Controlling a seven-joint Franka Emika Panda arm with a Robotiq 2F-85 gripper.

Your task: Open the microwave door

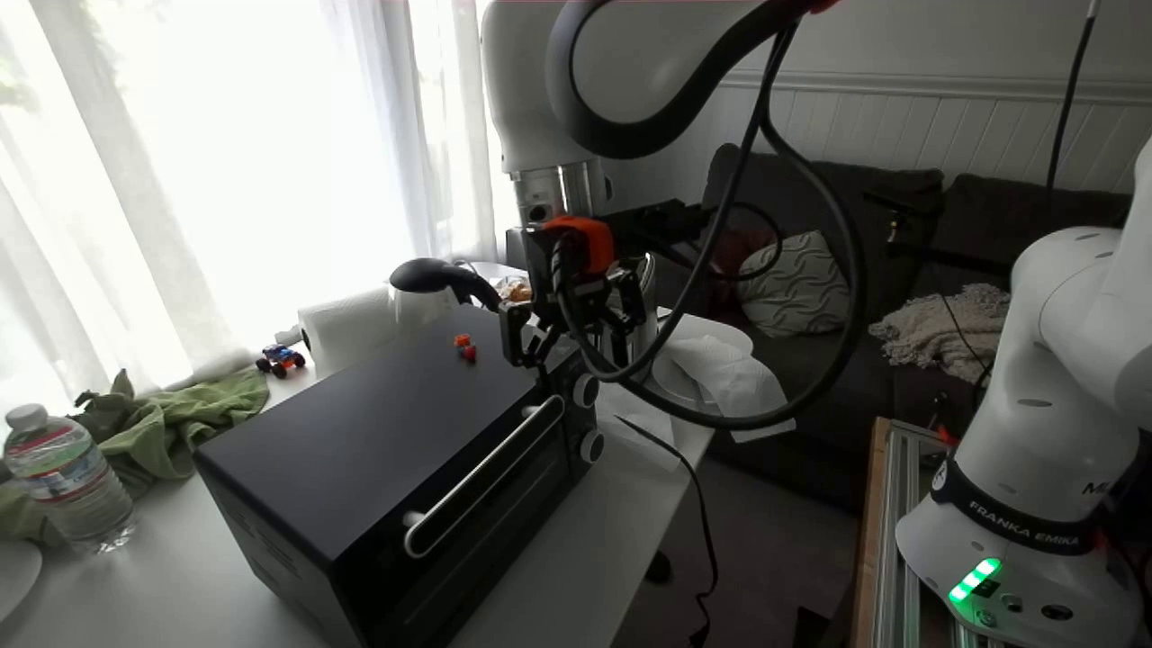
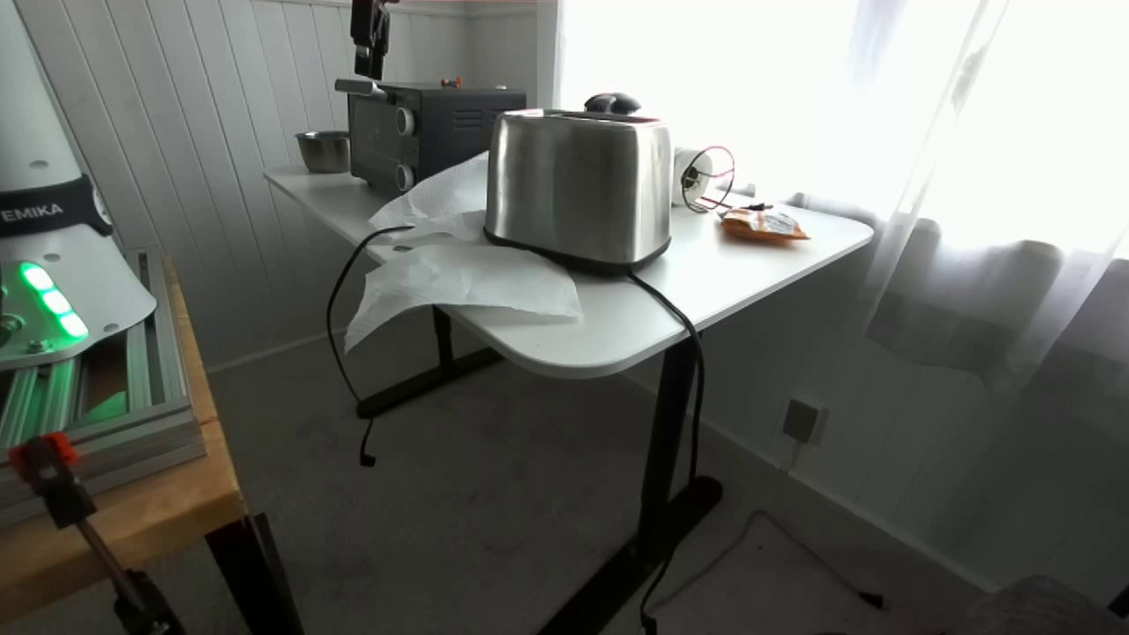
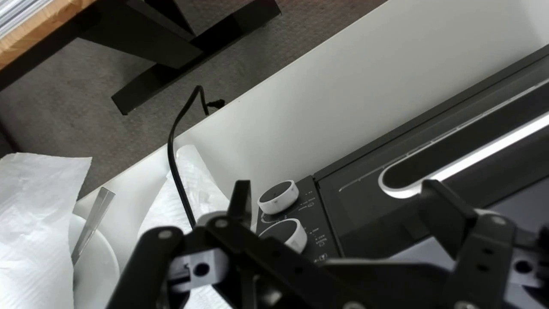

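Plainly, microwave door [image 1: 486,540] closed; gripper [image 3: 340,201] spread; metal bowl [image 2: 325,155], inside hidden.

Strong daylight through sheer curtain [image 1: 144,171]; burns out to white in both exterior views, folds lost across the middle. Rest of room dim: sofa [image 1: 873,360] near-black, floor [image 2: 494,459] murky grey. Microwave [image 1: 378,450]: soft sheen on top, door [image 1: 486,540] in deep shade, detail sunk; handle [image 3: 484,154] glares white in wrist view. In an exterior view, green base lights [image 2: 56,302] clip almost white at the core, tinting the rails [image 2: 57,392] below; toaster [image 2: 578,185] carries soft vertical highlights, pinkish fringe along its top edge. Wall boards [image 2: 115,132] slant near the left edge; lens or tilt, cannot tell. Wrist view: gripper fingers [image 3: 446,219] close, soft, out of focus; knobs [image 3: 279,197] crisper.
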